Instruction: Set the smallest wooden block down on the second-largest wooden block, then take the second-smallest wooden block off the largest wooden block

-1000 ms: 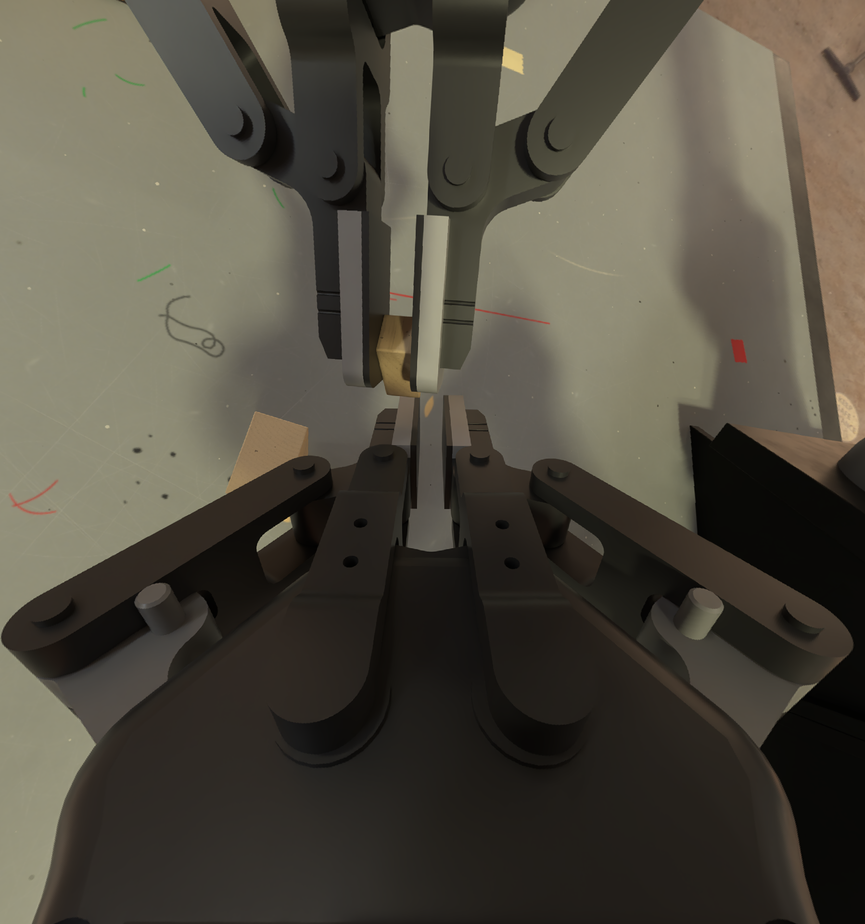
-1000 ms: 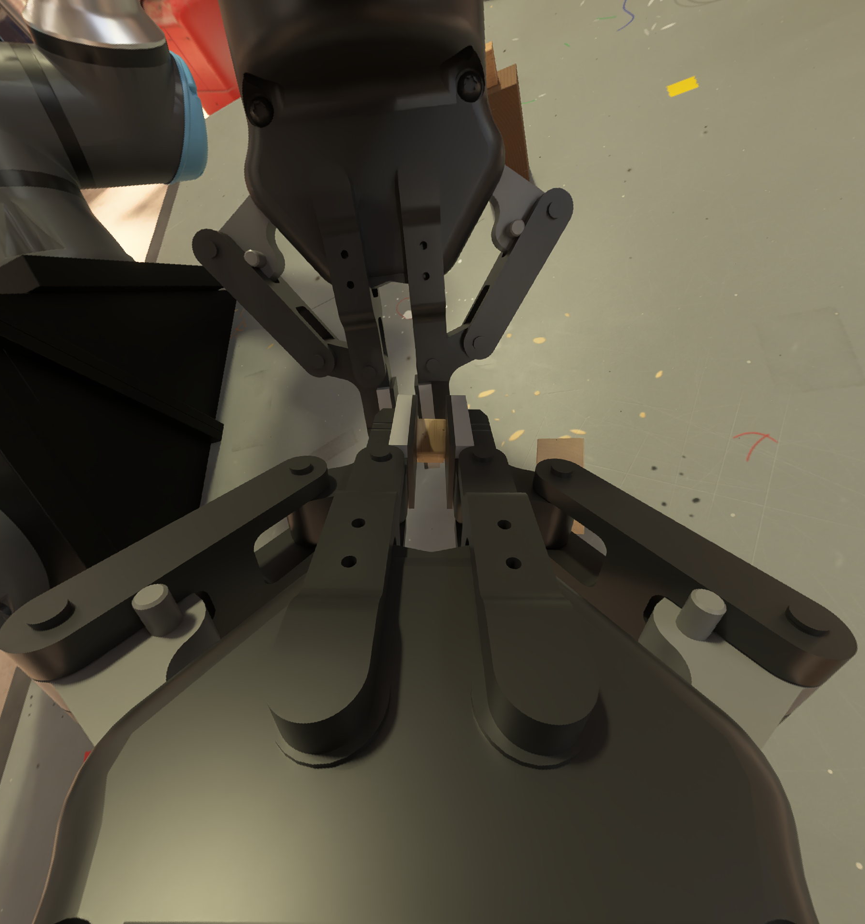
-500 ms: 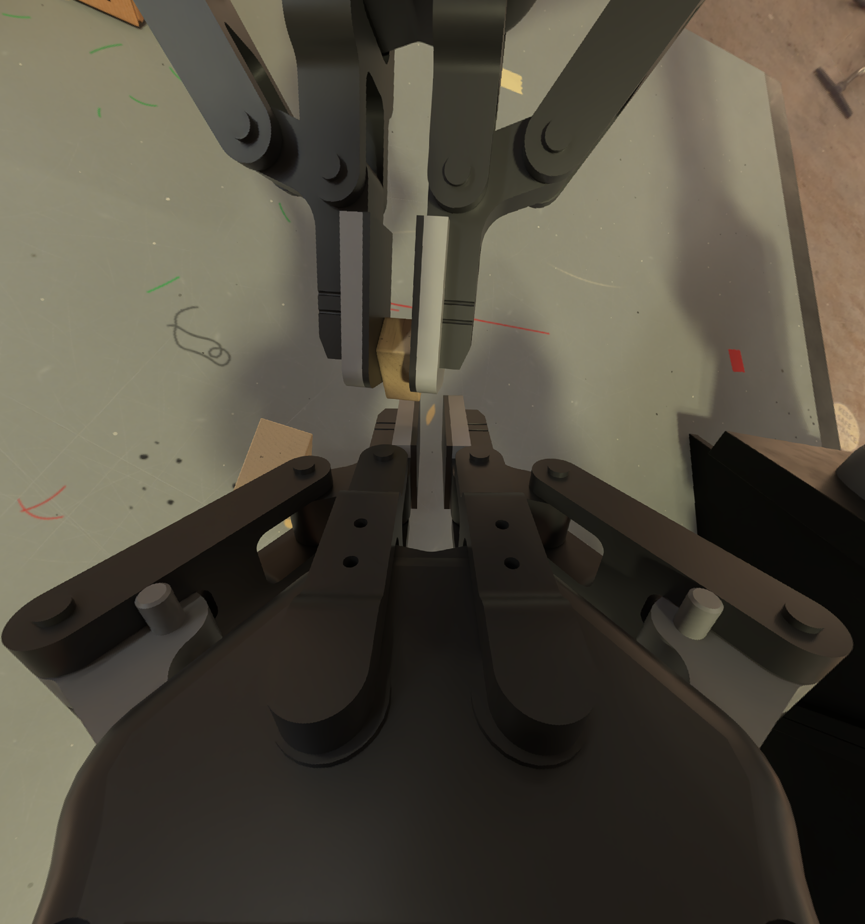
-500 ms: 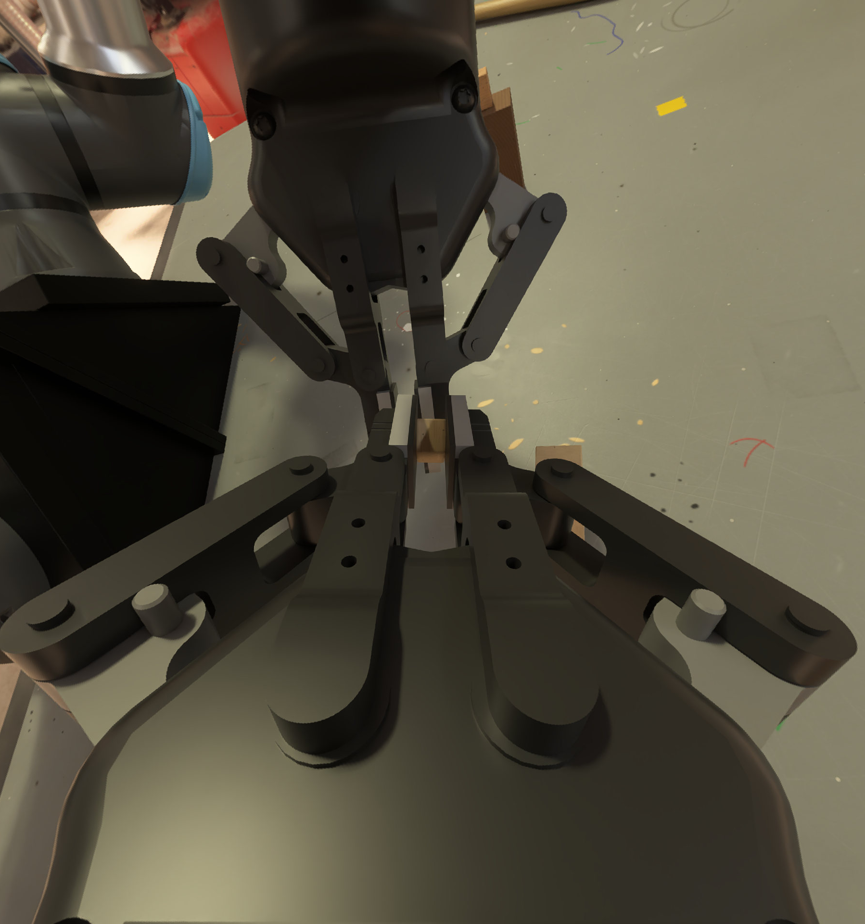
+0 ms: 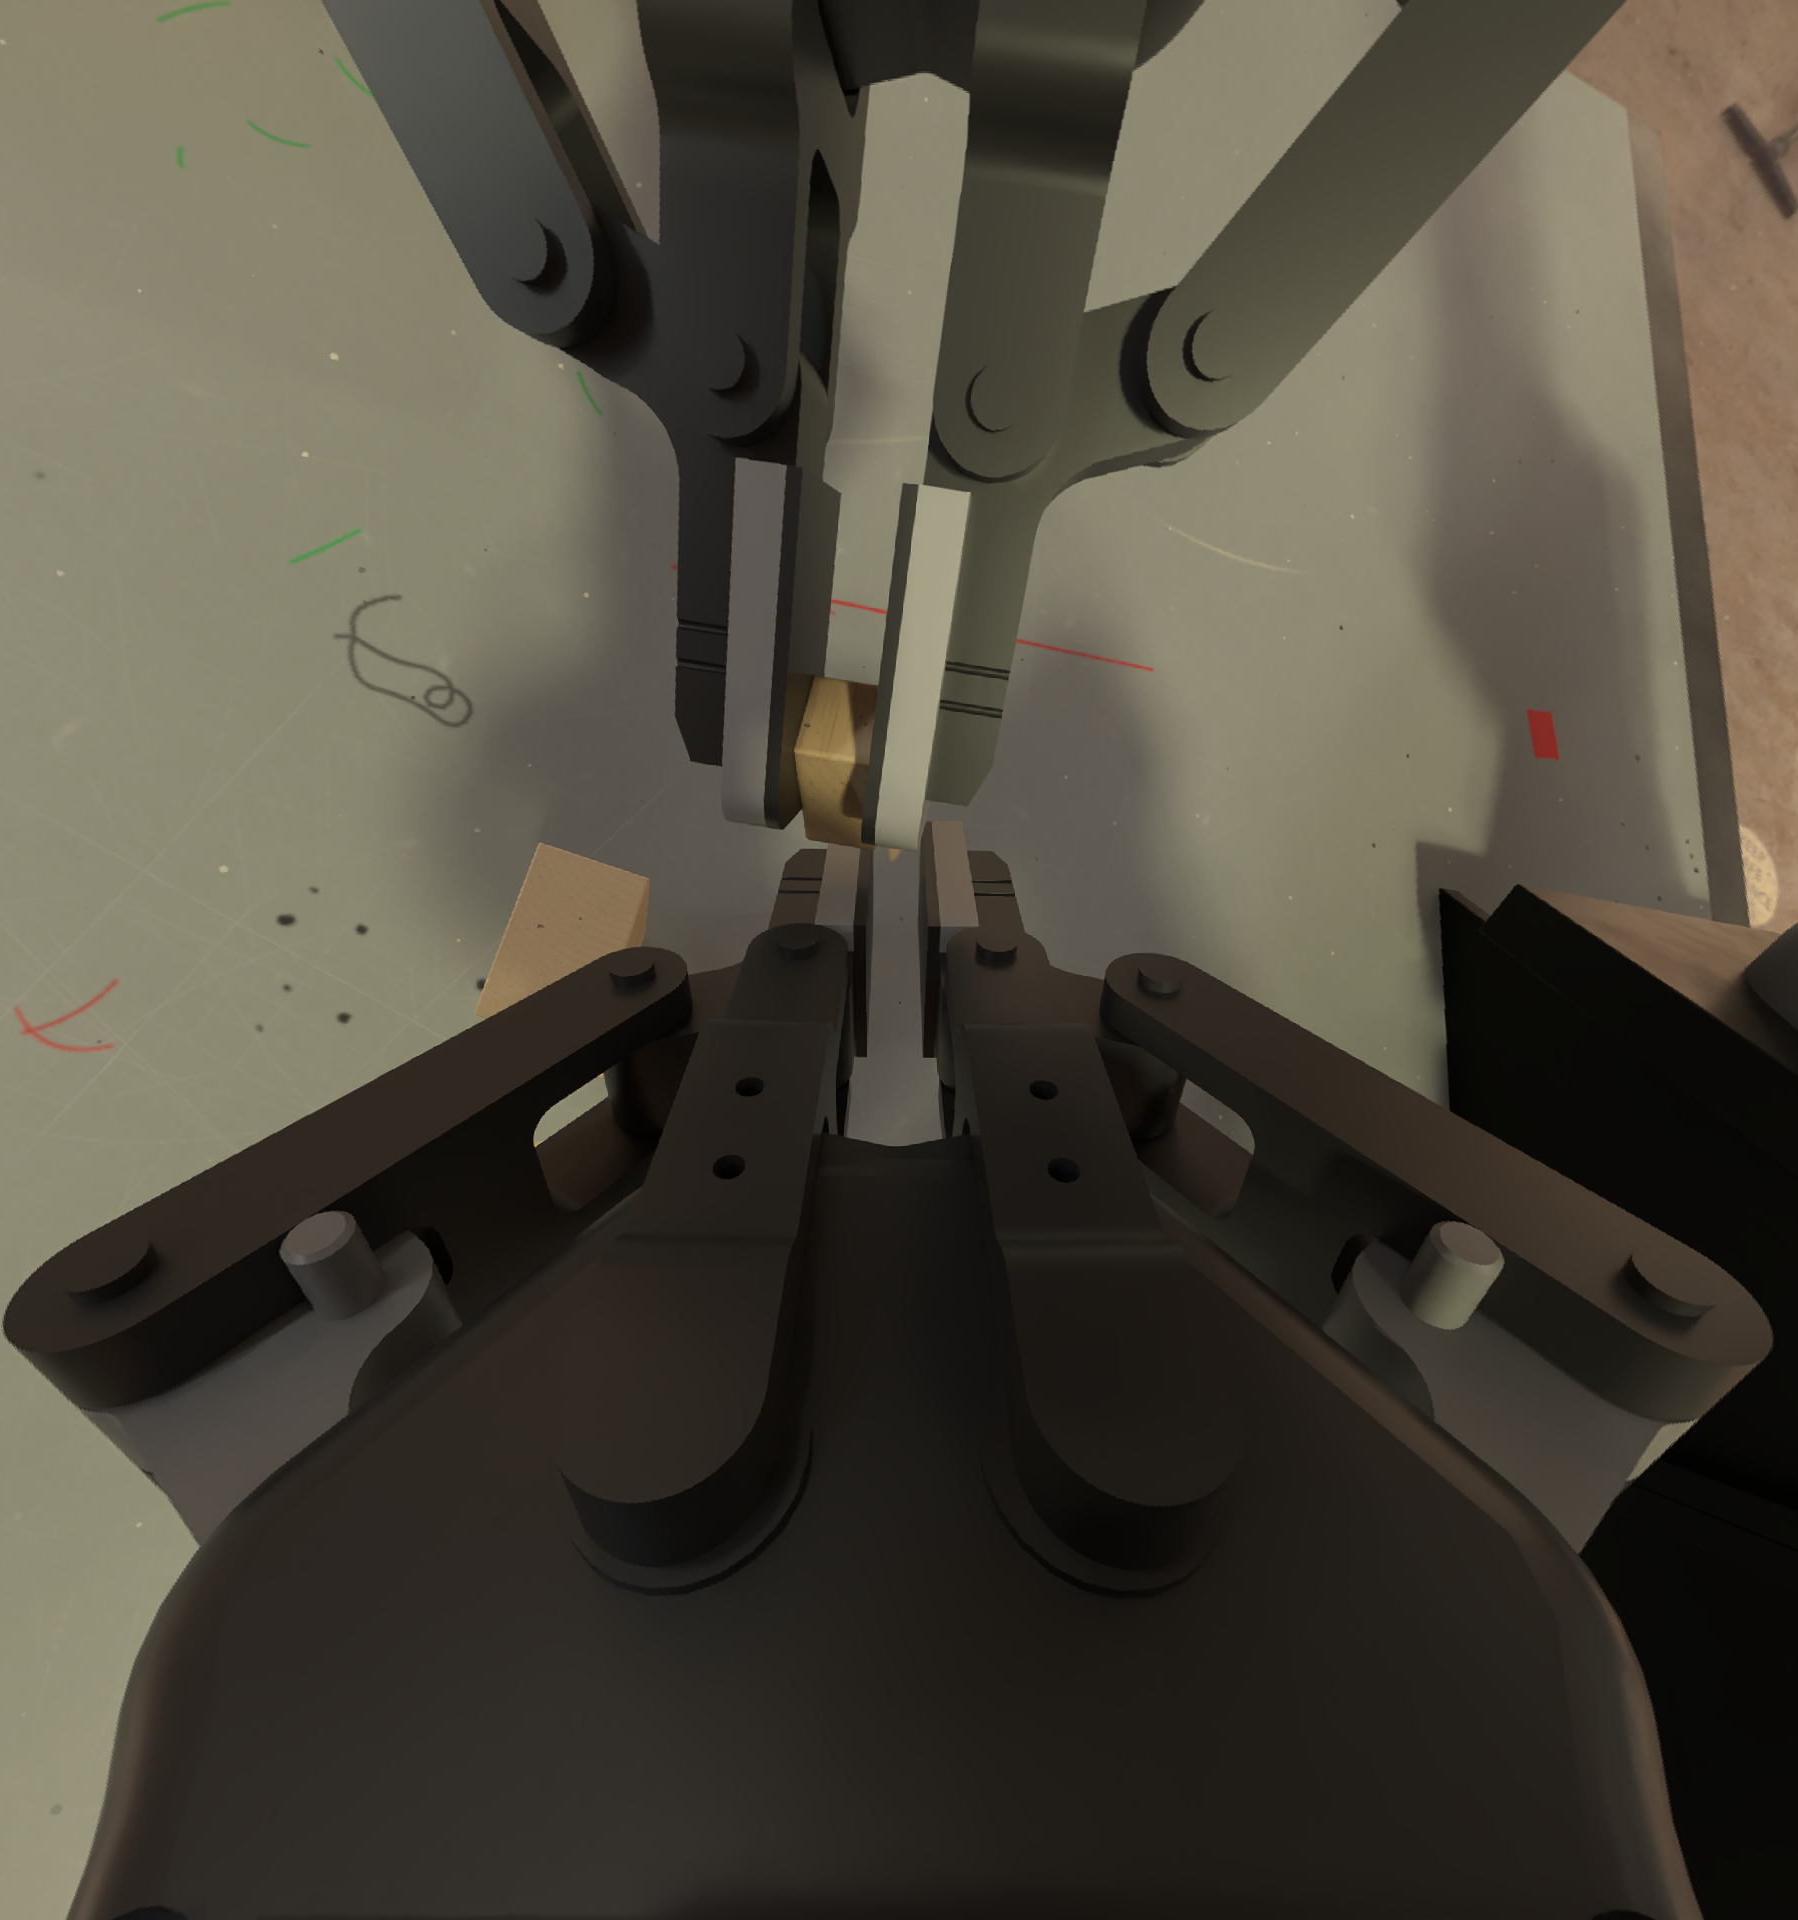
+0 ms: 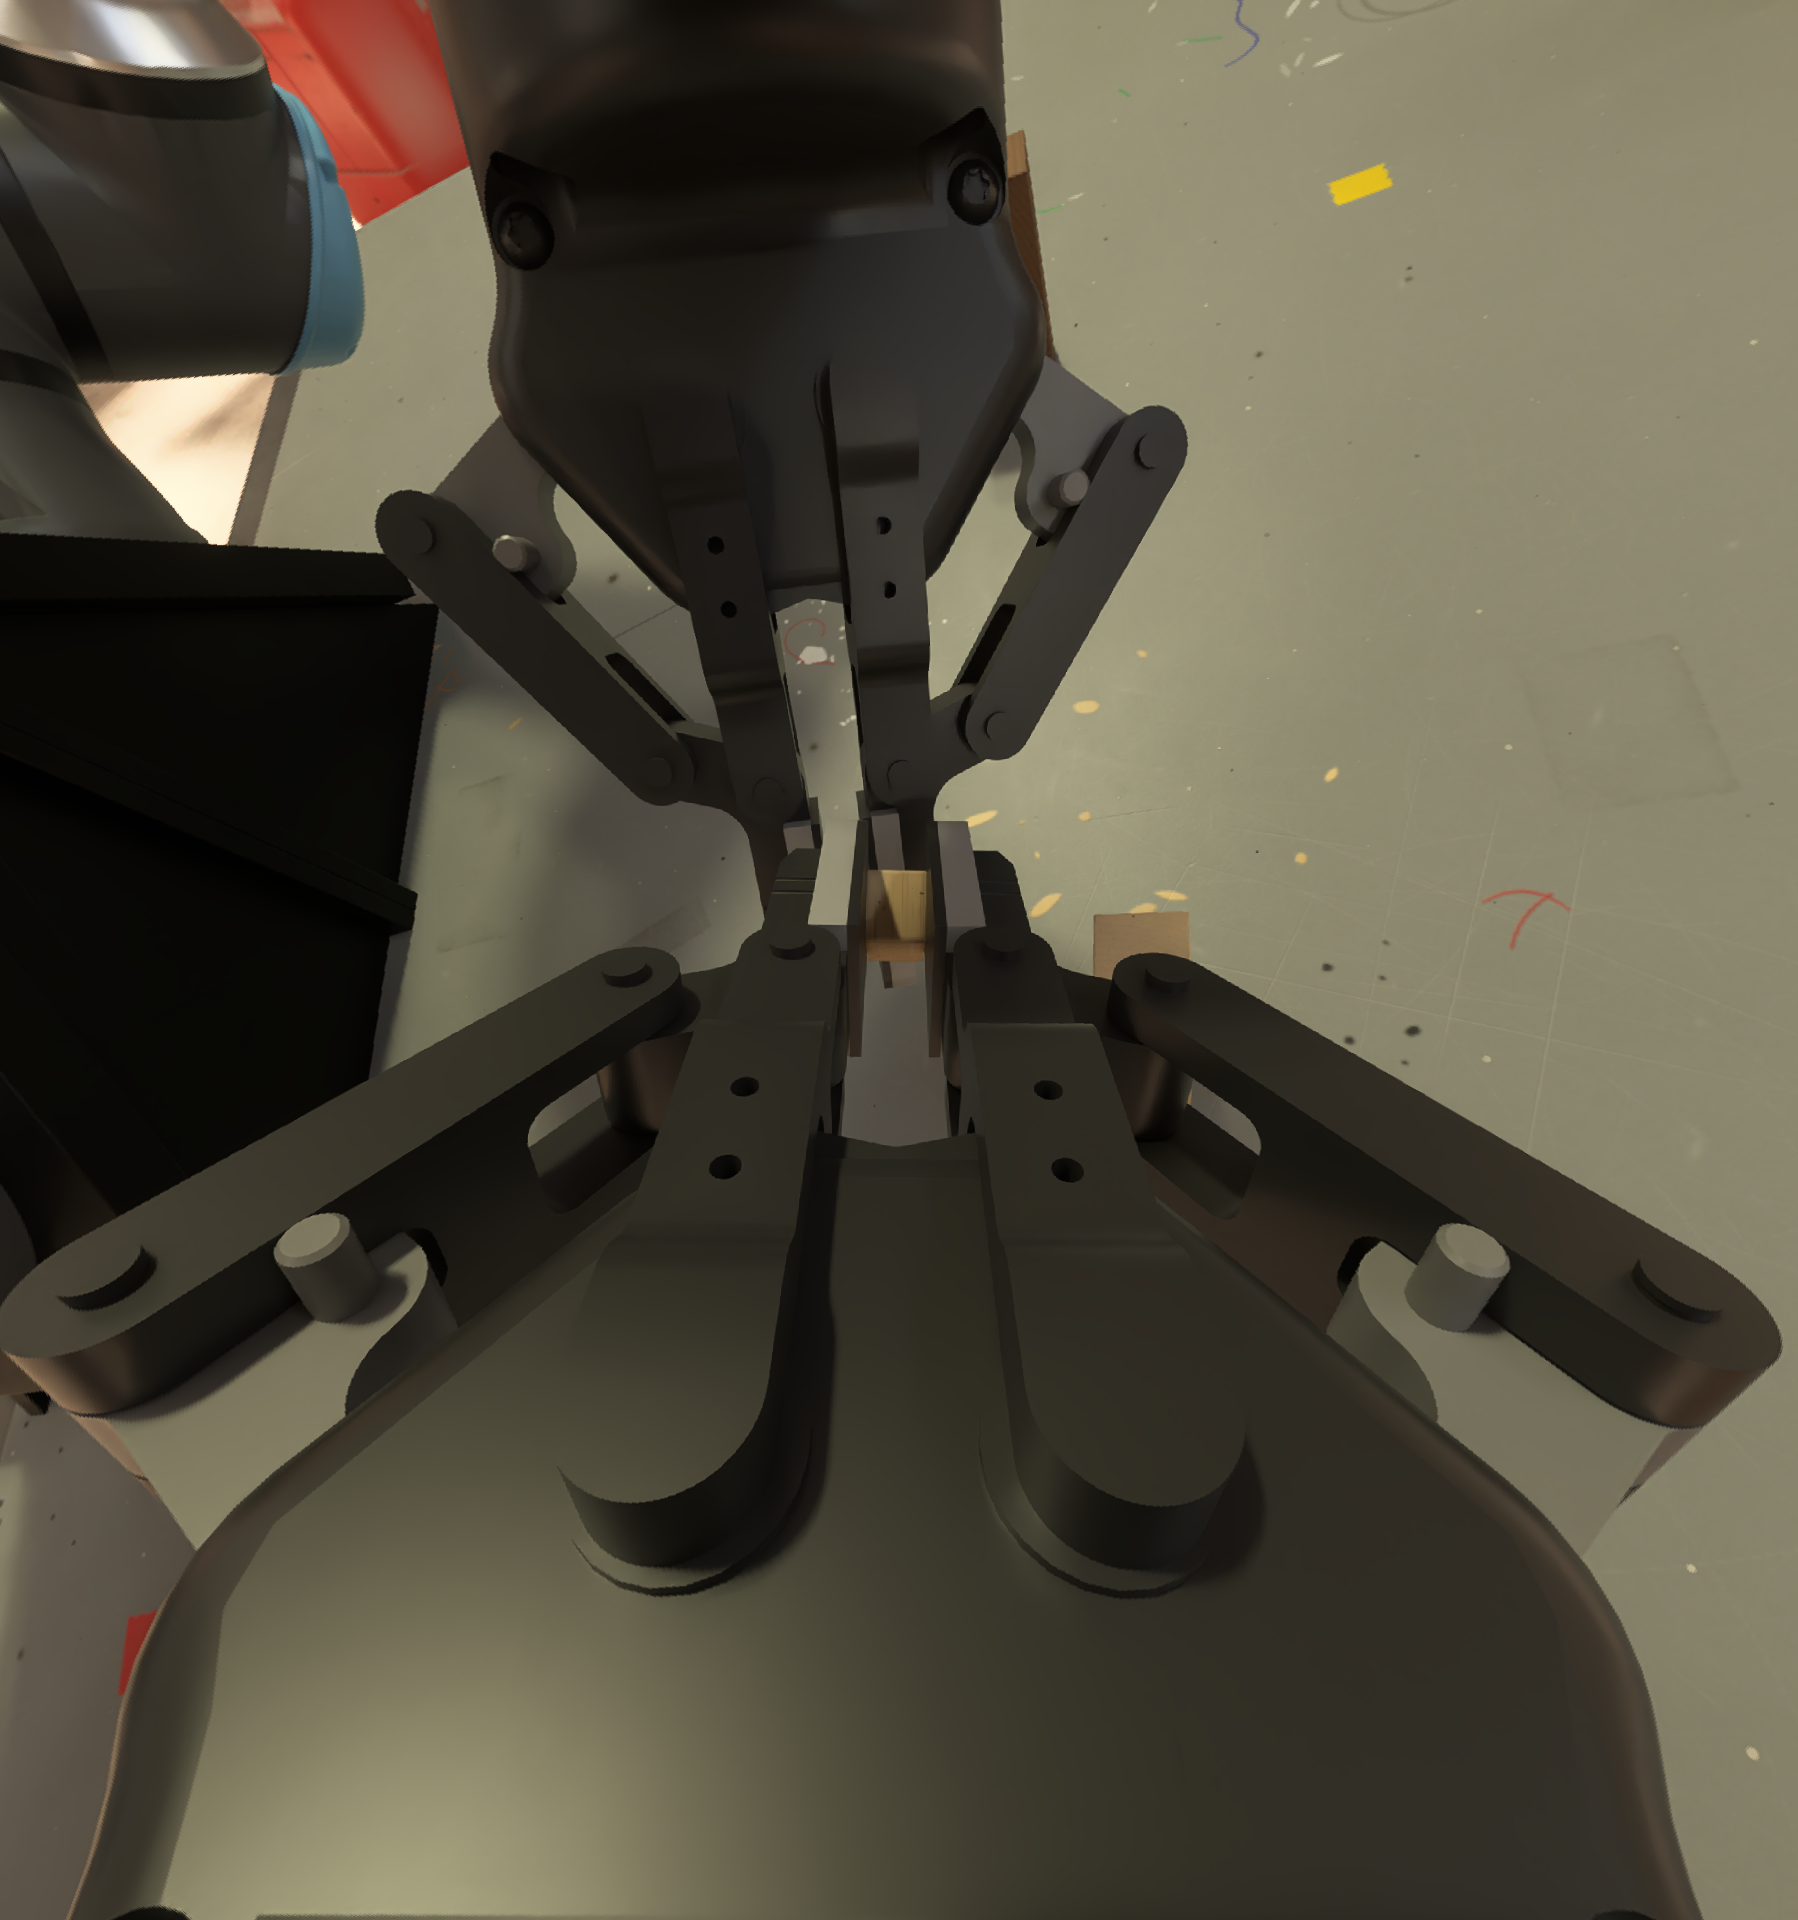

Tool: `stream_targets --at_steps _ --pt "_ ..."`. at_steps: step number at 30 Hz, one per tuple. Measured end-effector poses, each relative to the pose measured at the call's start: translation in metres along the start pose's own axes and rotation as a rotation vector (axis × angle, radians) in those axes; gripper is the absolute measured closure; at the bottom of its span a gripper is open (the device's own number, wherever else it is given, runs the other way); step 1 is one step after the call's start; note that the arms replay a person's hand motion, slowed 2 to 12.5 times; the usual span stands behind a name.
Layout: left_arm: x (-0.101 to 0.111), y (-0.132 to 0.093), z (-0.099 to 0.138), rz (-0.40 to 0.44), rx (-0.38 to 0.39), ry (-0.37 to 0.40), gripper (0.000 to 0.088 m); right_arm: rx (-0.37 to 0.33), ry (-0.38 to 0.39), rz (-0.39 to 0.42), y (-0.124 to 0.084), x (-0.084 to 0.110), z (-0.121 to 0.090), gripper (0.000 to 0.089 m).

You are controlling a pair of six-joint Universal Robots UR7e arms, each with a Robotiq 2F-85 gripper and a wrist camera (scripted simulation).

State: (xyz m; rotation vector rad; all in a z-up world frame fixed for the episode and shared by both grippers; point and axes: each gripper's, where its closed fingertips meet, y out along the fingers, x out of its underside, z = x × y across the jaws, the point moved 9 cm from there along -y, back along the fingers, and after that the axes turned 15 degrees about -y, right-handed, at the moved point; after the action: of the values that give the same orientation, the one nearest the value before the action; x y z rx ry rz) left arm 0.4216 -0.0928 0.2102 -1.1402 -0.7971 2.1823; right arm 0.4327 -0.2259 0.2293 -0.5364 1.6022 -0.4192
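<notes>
A small wooden block (image 5: 827,764) is clamped between the pads of my right gripper (image 5: 833,821), which comes in from the top of the left wrist view, above the grey table. In the right wrist view the block (image 6: 900,914) sits at the tips of my right gripper (image 6: 895,904). My left gripper (image 5: 893,883) faces it tip to tip, its jaws a narrow gap apart with nothing between them. A larger wooden block (image 5: 573,925) lies on the table beside my left gripper, partly hidden by its linkage; it also shows in the right wrist view (image 6: 1139,935).
Another wooden block (image 6: 1020,208) peeks out behind the left gripper's body. A black box (image 5: 1601,1091) stands at the table's side, also in the right wrist view (image 6: 178,779). The table edge (image 5: 1684,520) borders a brown floor. A red object (image 6: 386,104) lies beyond.
Both grippers keep their tip-to-tip pose and their jaw widths. The table behind them has shifted slightly, so the pair has drifted a little together.
</notes>
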Motion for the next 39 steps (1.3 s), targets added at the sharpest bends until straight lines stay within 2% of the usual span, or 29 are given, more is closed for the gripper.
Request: stream_targets --at_steps 7,19,32,39 --pt "0.0 0.0 -0.002 0.01 -0.001 -0.009 0.0802 0.021 0.008 0.002 0.0 0.0 0.0 0.0796" --pt "0.0 0.001 -0.004 0.002 -0.004 -0.019 0.0801 0.009 0.017 -0.002 0.002 0.002 0.003 0.0796" --pt "0.003 0.006 -0.006 -0.015 0.046 -0.043 0.0794 -0.059 0.016 -0.025 0.008 0.006 0.006 0.0795" --pt "0.005 0.008 -0.01 -0.031 0.029 -0.074 0.0759 -0.077 0.031 -0.028 0.013 0.01 0.011 0.0796"
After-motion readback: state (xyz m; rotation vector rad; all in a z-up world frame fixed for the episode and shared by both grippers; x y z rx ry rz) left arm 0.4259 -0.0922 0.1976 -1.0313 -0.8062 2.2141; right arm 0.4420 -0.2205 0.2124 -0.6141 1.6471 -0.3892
